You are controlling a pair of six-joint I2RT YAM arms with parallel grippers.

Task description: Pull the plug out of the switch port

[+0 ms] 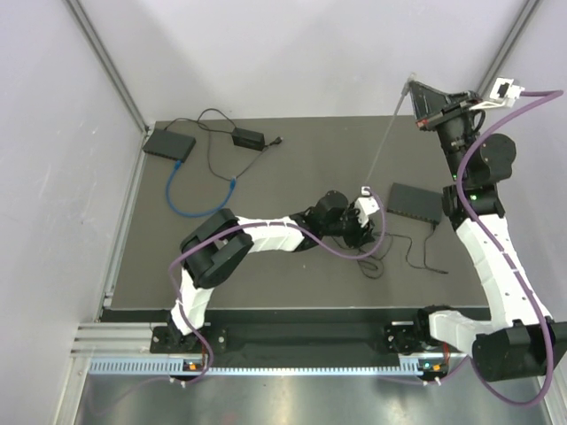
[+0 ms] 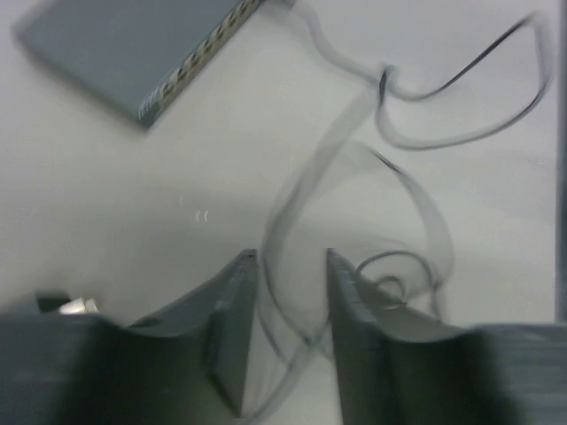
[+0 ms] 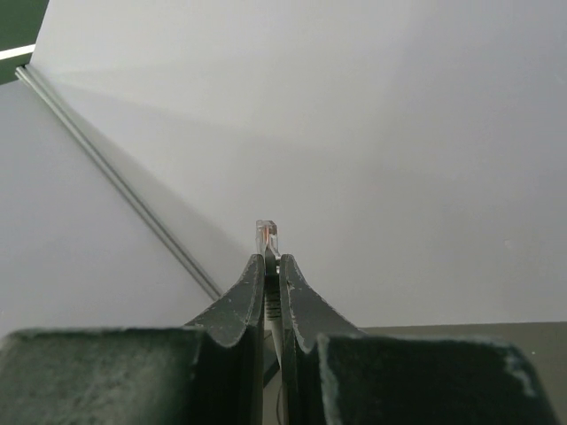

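Dark table point(image 1: 310, 168), grey switch point(image 1: 416, 202), pale walls point(image 1: 310, 53)

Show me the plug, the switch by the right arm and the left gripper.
plug point(image 3: 267, 235), right wrist view, its clear tip.
switch point(image 1: 416, 202), top view, middle of its top face.
left gripper point(image 2: 291, 261), left wrist view, midway between its fingertips.

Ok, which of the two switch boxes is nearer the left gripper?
The right switch box, just past the left gripper; the far-left switch box, trailing a blue cable, lies well away.
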